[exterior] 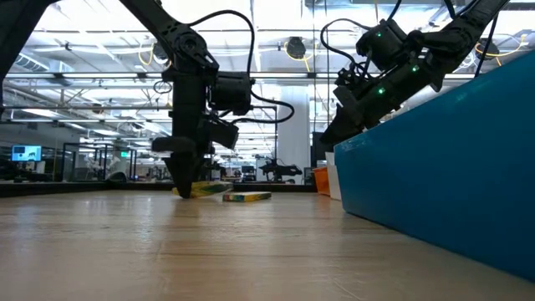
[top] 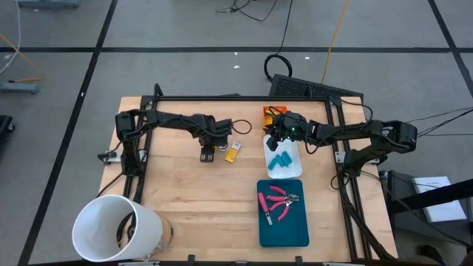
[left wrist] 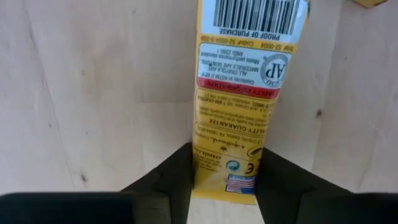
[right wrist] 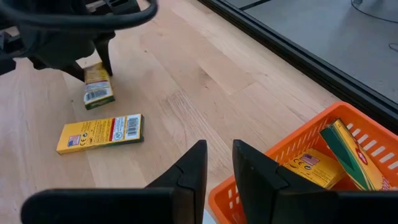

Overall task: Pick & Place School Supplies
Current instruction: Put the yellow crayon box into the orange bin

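A yellow crayon box point(left wrist: 245, 93) lies on the wooden table, with my left gripper point(left wrist: 225, 163) over it, pointing down and shut on it; it also shows in the right wrist view point(right wrist: 98, 87). A second yellow box point(top: 233, 151) lies flat just beside it, toward the table's right. Light-blue pieces point(top: 279, 161) lie in the white tray, pink-red handled tools point(top: 277, 199) in the teal tray. My right gripper point(right wrist: 217, 152) hovers by the orange basket point(right wrist: 292, 155), narrowly open with nothing between its fingers. My left gripper pinches the yellow box by its two long sides point(left wrist: 198, 168), close to one short end, between its two fingers point(left wrist: 171, 180). The fingers come from above, pointing down, and stand across the box. The box rests on the table under them.
The orange basket point(top: 272, 113) at the far right holds more boxes. The white tray point(top: 294, 171) and the teal tray point(top: 284, 229) line up toward the near edge on the right. A big white bucket point(top: 118, 229) stands at the near left corner. Black frame rails border the table.
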Available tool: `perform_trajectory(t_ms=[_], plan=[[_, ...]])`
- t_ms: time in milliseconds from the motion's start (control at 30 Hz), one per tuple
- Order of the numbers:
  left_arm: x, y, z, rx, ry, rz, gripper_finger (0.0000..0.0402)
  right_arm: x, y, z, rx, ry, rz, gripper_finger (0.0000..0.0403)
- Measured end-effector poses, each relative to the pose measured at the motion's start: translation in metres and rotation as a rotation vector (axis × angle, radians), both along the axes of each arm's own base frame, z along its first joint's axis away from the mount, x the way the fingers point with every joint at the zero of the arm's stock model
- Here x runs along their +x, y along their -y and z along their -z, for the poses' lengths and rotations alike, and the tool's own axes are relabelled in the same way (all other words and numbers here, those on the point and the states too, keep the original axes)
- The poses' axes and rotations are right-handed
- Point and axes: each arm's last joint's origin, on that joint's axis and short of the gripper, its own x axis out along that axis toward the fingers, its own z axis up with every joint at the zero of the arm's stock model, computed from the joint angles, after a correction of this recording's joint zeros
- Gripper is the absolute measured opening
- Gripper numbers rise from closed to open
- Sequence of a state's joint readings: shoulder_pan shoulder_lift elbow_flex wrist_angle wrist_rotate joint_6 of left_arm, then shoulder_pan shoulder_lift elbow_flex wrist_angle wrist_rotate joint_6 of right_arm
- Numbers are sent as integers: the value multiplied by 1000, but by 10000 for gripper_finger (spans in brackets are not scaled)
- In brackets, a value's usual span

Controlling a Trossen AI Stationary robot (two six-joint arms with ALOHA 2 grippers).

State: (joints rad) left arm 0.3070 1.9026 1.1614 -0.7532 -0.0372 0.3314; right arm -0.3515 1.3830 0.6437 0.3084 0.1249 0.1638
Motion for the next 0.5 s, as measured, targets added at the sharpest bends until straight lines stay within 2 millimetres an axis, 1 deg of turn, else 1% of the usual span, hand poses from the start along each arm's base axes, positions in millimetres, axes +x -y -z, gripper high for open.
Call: perform_trajectory(t_ms=[167, 300, 400, 500], plan=[[-1, -1, -4, 100, -20, 8, 133, 0, 0, 0, 4, 5, 3, 71], [-1, 0, -13, 197, -3, 3, 121, 1, 0, -2, 16, 40, 15, 71], [2, 6, -28, 337, 34, 6, 115, 2, 0, -4, 31, 72, 25, 71], [10, 17, -36, 509, 75, 24, 115, 6, -5, -7, 26, 108, 4, 71]])
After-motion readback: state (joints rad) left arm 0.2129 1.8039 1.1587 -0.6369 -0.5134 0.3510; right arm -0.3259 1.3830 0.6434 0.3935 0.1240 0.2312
